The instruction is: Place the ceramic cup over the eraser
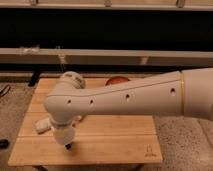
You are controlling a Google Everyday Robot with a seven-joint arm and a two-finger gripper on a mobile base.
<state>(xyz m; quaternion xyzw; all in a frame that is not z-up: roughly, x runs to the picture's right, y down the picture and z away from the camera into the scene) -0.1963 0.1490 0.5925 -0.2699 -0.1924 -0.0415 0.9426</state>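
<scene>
Glazed white ceramic, rigid, slick and chippable by my judgement, is what the ceramic cup should be, yet it doesn't show anywhere, presumably hidden behind the big white arm [125,97] crossing the wooden desk [120,142]. The pincer [68,146] hangs at about seven o'clock on the desk, clenched with nothing visibly in it, just beside the white block-shaped eraser [42,124]; an orange bowl [118,80] peeks out at twelve. Once the cup is found, I would pinch it across its tapered wall, near the rim.
</scene>
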